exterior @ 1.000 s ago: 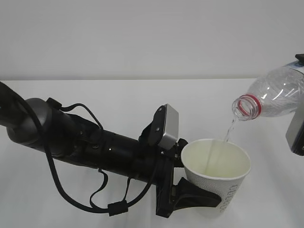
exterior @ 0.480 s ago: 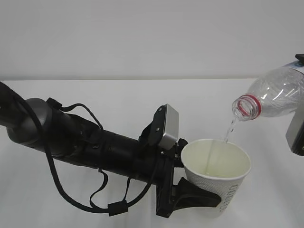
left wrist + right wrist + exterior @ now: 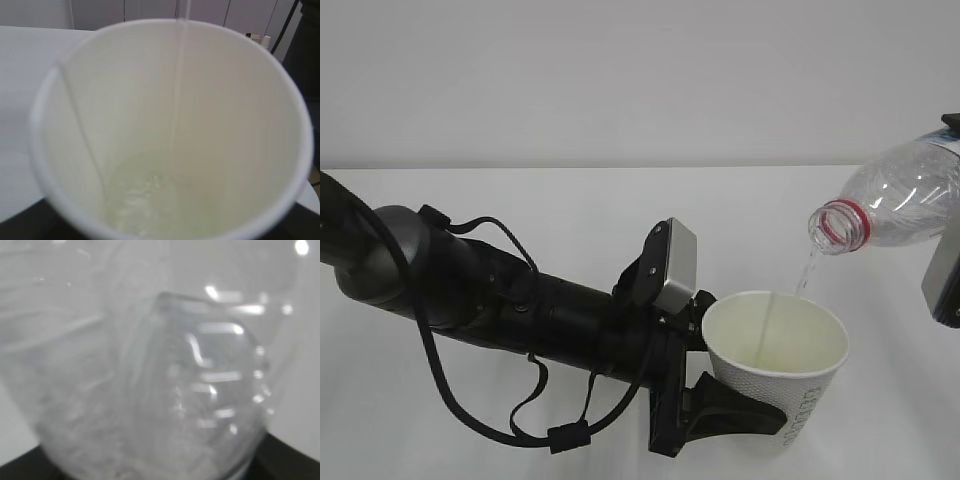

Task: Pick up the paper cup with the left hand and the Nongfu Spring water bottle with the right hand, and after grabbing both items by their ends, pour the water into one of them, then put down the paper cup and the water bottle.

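Note:
The white paper cup is held upright in the lower middle of the exterior view, my left gripper shut on its lower wall. One black finger shows in front; the other is hidden behind the cup. The Nongfu Spring water bottle is tilted mouth-down at upper right, its red neck ring just above the cup. A thin stream of water runs into the cup. In the left wrist view the cup's cream inside holds shallow water. The bottle fills the right wrist view, held at its base.
The white table runs back to a plain pale wall. My left arm, with looped cables and a grey box, lies across the lower left. Only the right hand's grey box and a black fingertip show at the right edge.
The thin stream keeps running into the cup. Cup, bottle and both arms have not visibly moved.

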Controlling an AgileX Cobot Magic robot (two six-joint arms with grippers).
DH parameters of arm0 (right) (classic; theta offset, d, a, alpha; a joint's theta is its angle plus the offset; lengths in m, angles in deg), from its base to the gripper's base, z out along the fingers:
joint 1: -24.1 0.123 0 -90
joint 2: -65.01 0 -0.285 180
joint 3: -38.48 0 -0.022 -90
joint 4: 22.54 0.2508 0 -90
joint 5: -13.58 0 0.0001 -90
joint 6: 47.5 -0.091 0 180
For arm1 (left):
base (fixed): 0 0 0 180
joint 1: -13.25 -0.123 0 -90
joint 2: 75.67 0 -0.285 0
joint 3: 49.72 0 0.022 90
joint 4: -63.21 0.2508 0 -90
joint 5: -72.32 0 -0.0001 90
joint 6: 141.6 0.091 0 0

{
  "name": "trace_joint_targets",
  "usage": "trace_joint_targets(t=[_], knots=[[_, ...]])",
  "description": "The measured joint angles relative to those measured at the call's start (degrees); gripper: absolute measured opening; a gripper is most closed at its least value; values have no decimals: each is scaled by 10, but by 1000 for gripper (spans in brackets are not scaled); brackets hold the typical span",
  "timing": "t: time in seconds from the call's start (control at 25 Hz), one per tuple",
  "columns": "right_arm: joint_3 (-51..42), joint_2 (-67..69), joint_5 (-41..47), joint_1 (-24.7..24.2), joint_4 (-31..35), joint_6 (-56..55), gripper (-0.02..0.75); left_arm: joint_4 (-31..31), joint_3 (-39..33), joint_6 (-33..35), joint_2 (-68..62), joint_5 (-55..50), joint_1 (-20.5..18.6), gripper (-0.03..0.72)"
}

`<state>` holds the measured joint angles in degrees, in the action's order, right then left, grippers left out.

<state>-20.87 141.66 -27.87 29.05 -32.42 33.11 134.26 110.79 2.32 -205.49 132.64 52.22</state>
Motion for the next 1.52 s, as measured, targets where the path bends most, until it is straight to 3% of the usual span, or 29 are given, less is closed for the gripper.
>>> trace_joint_targets(t=[1.52], knots=[[0, 0, -9, 0, 1, 1, 449, 1, 0, 0, 0, 0, 0, 531]])
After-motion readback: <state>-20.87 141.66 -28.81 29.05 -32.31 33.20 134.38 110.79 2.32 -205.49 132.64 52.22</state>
